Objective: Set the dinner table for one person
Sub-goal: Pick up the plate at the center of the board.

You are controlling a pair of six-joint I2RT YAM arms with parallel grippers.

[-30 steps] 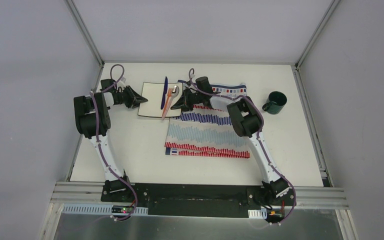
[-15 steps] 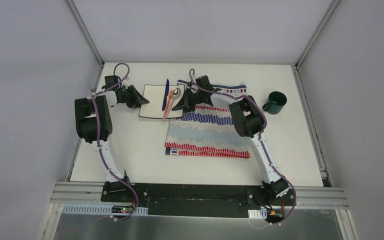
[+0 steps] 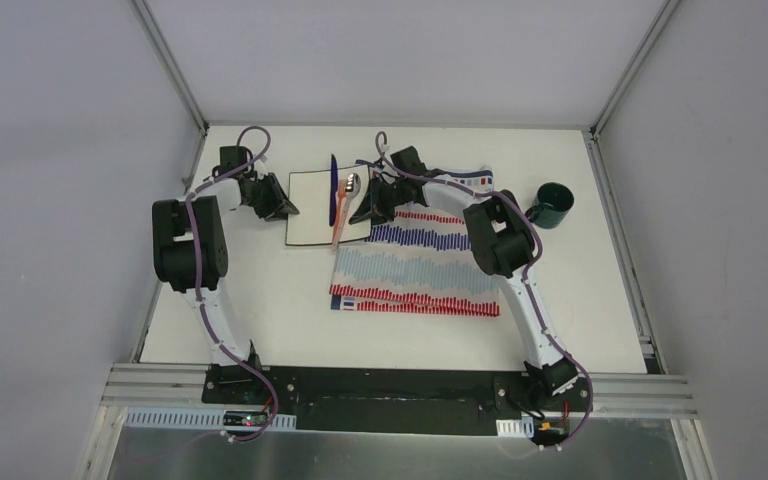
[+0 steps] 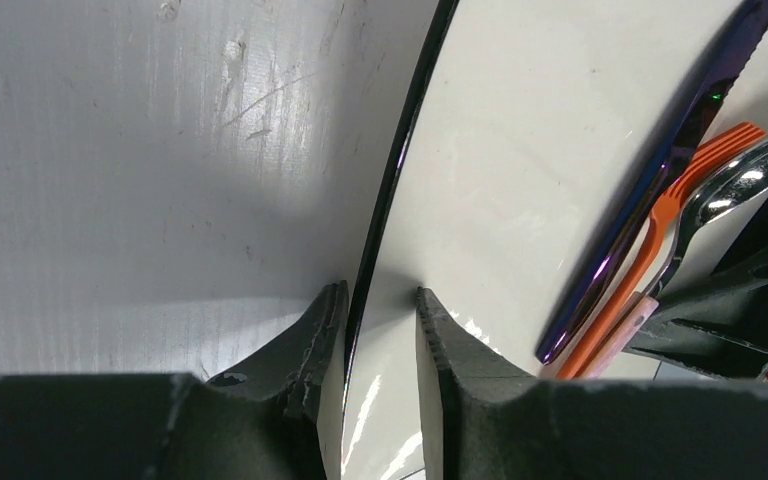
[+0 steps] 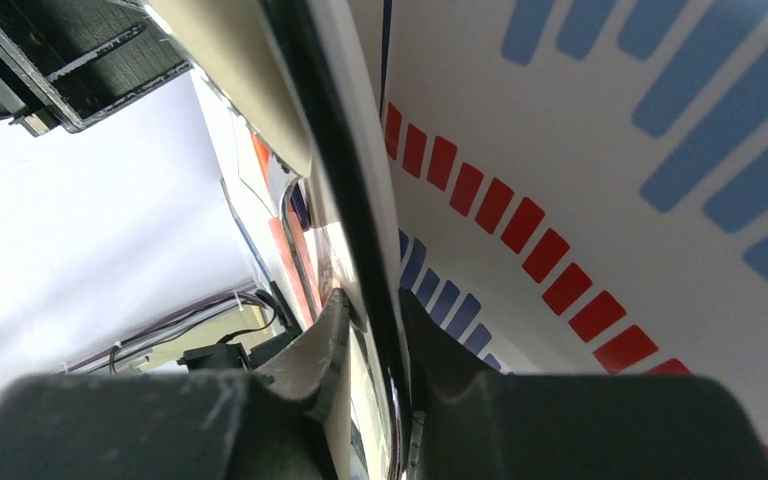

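The dinner table (image 3: 260,300) spreads beneath both arms, whose narrow jaws pinch the white plate (image 3: 310,205) by its left and right rims, probably to keep it level, cutlery (image 3: 340,208) aboard, beside the striped cloth (image 3: 410,270).

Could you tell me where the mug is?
In the top view, the dark green mug stands at the far right of the dinner table, just right of the striped cloth.
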